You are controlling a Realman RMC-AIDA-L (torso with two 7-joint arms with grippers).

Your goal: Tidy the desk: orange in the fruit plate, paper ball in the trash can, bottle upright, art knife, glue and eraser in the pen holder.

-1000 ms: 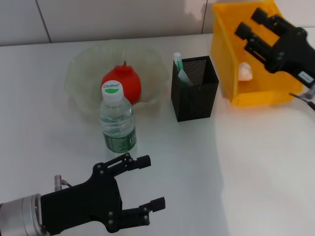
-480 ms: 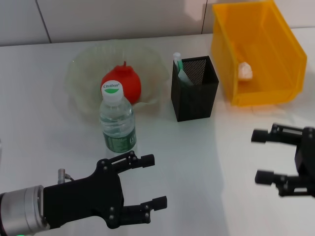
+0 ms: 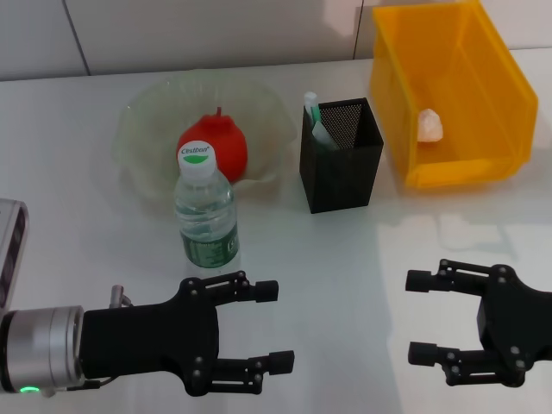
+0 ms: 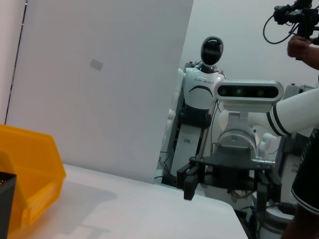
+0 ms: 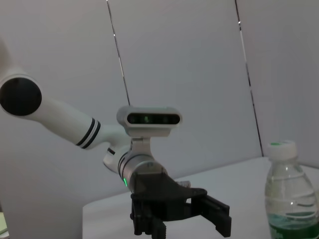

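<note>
The orange [image 3: 213, 147] lies in the translucent fruit plate [image 3: 142, 129]. In front of it the bottle [image 3: 205, 216] stands upright with its cap on, also seen in the right wrist view [image 5: 291, 199]. The black mesh pen holder [image 3: 341, 159] holds a white and green stick [image 3: 314, 119], apparently the glue. The art knife and the eraser are hidden. The paper ball [image 3: 429, 126] rests inside the yellow trash can [image 3: 392, 95]. My left gripper [image 3: 276, 326] hovers open at the front left, just short of the bottle. My right gripper [image 3: 417, 316] is open at the front right, holding nothing.
The two grippers face each other across bare white table near the front edge. The trash can [image 4: 30, 169] stands at the back right by the wall. Beyond the table the left wrist view shows another robot and lab equipment.
My right arm has come down from above the trash can to the front right of the table, leaving the paper ball uncovered in the can. The left gripper shifted slightly.
</note>
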